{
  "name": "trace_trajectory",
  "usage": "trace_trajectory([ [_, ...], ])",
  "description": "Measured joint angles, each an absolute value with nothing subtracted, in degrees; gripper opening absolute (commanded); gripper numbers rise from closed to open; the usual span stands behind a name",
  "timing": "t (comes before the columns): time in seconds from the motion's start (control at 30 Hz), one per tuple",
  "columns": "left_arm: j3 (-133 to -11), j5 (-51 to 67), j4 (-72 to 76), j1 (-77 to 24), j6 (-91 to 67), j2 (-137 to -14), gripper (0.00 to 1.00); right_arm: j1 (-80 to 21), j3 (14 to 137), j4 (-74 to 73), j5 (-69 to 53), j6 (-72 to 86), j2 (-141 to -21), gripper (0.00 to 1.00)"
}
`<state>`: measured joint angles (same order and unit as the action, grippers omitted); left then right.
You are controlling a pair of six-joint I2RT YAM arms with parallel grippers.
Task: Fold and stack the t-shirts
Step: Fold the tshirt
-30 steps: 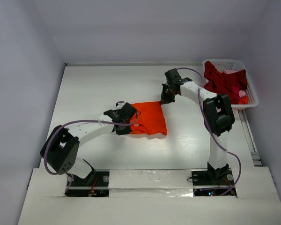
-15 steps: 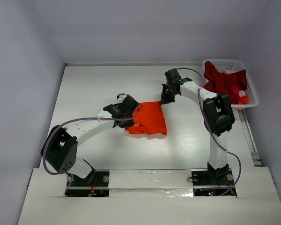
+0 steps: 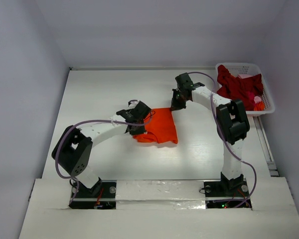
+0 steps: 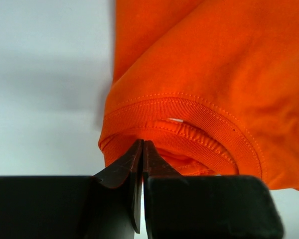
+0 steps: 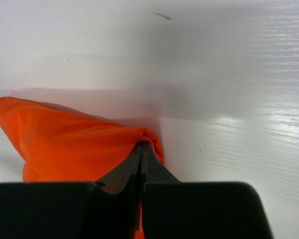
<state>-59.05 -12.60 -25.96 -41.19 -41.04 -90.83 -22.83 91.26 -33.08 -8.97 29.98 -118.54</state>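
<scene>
The bright orange t-shirt lies partly folded in the middle of the table. My left gripper is at its left edge, shut on the ribbed collar, which bunches right at the fingertips in the left wrist view. My right gripper is at the shirt's far right corner, shut on a pinch of orange cloth. The dark crimson t-shirts lie heaped in the white lattice basket at the far right.
The basket stands against the table's right edge, with a small orange and pink thing inside it. Bare white table lies left of and beyond the shirt. Grey walls close in the back and sides.
My left gripper has moved right and a little away from me, drawing the shirt's left edge inwards. The right arm has not moved.
</scene>
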Motion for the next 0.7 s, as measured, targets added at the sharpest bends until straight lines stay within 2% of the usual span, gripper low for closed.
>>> trace_trajectory([
  [0.4,-49.52,-9.23,-26.46,-43.38,-42.35,-83.88,0.0,-22.83,91.26,-33.06,-8.99,30.0,-118.54,0.0],
  [0.7,-44.36,-5.65,-26.39,-44.77,-43.92,-83.2,0.0,-22.83,91.26,-33.06,-9.02,30.0,-118.54,0.0],
])
